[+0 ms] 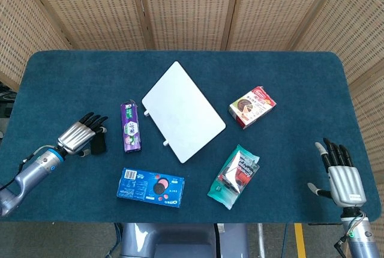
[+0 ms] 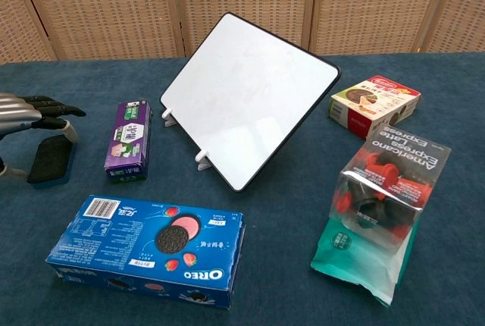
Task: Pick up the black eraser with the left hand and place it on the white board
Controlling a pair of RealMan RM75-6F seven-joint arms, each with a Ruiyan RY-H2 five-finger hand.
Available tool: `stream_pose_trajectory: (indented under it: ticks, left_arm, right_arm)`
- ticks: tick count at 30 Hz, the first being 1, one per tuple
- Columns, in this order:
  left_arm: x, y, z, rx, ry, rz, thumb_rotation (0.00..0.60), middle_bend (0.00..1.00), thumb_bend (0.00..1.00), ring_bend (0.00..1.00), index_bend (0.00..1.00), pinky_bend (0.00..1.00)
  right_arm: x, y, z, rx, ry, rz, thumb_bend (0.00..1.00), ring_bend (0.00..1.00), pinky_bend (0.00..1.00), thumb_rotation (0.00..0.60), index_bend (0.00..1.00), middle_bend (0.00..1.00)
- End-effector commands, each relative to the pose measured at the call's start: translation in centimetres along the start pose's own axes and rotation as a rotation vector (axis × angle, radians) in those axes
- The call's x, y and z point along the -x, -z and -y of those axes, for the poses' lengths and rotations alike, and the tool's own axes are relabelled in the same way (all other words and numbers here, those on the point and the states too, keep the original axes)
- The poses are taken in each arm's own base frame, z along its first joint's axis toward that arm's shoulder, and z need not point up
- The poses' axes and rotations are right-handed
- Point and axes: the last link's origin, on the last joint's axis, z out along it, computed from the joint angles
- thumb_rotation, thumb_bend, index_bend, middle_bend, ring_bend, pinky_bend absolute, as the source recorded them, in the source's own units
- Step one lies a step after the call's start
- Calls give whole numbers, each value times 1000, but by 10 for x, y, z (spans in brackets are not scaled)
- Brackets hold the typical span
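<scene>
The black eraser (image 1: pixel 98 146) (image 2: pixel 50 161) lies flat near the table's left edge, partly covered in the head view by my left hand (image 1: pixel 80 134) (image 2: pixel 29 114). That hand hovers just over the eraser's left and far end with fingers stretched out and apart, holding nothing. The white board (image 1: pixel 183 111) (image 2: pixel 250 106) stands tilted on small white feet at the middle of the table, well right of the eraser. My right hand (image 1: pixel 342 174) hovers open at the table's near right corner, seen only in the head view.
A purple packet (image 1: pixel 131 126) (image 2: pixel 129 140) lies between the eraser and the board. A blue Oreo box (image 1: pixel 150 187) (image 2: pixel 148 249) sits at the front. A red snack box (image 1: pixel 252 107) (image 2: pixel 373 104) and a teal bag (image 1: pixel 235 176) (image 2: pixel 379 212) lie right of the board.
</scene>
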Motion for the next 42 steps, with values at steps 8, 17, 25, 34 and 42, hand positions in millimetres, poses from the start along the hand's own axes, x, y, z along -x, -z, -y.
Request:
stream_pose_trajectory:
  ticks: [8, 17, 25, 34, 42]
  left_arm:
    - [1, -3, -2, -7, 6, 17, 600, 0, 246, 0, 246, 0]
    - [2, -4, -3, -11, 7, 29, 600, 0, 252, 0, 266, 0]
    - [4, -4, -4, -17, 9, 41, 600, 0, 284, 0, 330, 0]
    - [5, -3, -3, -24, 13, 44, 600, 0, 303, 0, 390, 0]
    - [0, -2, 1, -43, 26, 20, 600, 0, 314, 0, 419, 0]
  right_arm:
    - [0, 0, 1, -2, -1, 0, 47, 0, 0, 600, 24, 0]
    - [0, 1, 1, -2, -2, -2, 47, 0, 0, 600, 24, 0]
    - [-1, 1, 1, -4, -4, -6, 46, 0, 0, 600, 24, 0]
    - [-1, 1, 2, -6, -4, -5, 44, 0, 0, 600, 24, 0]
    - [0, 1, 3, -11, -2, -1, 43, 0, 0, 600, 24, 0]
